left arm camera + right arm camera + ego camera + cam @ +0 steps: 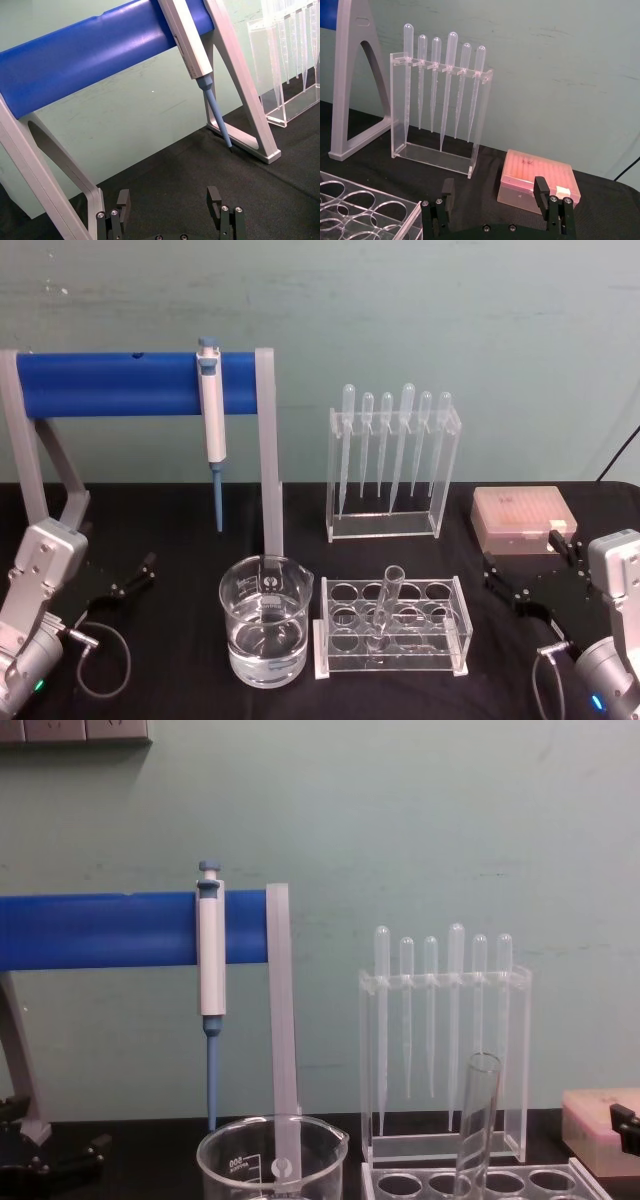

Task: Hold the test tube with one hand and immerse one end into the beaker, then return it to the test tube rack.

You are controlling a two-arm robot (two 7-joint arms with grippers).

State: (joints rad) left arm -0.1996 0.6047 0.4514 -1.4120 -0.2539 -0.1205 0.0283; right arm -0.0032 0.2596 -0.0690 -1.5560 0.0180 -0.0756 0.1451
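Observation:
The clear test tube (385,602) leans in a hole of a clear acrylic rack (455,655) at the table's middle front; the chest view shows the test tube's upper part (476,1120). Just left of the rack stands the wide glass beaker (266,632), partly filled with clear liquid, and its rim appears in the chest view as the beaker (272,1158). My left gripper (135,577) rests open low on the left, well apart from the beaker; the wrist view shows the left gripper (169,200) holding nothing. My right gripper (525,560) is open at the right beside the pink box, and the right gripper (494,192) is bare between its fingers.
A grey stand with a blue bar (130,382) carries a white-and-blue pipettor (211,420) behind the beaker. A clear holder with several bulb-topped pipettes (394,465) stands behind the rack. A pink tip box (522,518) lies at the back right, on the black tablecloth.

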